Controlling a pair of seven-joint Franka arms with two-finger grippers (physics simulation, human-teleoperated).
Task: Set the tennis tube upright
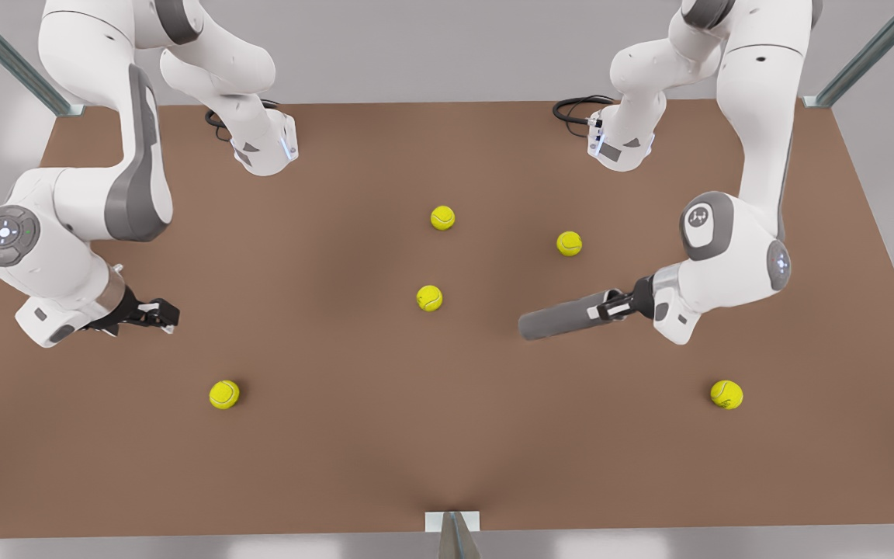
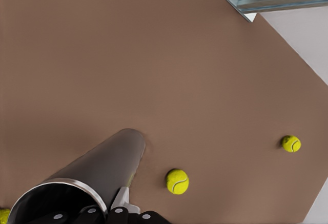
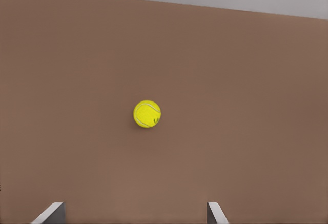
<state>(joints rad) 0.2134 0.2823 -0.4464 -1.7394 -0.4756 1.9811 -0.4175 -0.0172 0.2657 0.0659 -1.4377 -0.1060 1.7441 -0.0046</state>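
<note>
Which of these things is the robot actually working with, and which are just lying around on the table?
In the job:
- tennis tube, lying tilted, not upright yet
- left gripper, shut on the tube's rimmed end

Just lying about:
- five tennis balls scattered on the table, for example one near the tube's far end
- right gripper, open, waiting at the front view's left

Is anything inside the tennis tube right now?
Unclear. The left gripper is shut on the tennis tube, and the left wrist view shows its silvery rim with a dark interior; no ball shows, but the depth is hidden. The right gripper waits open.
</note>
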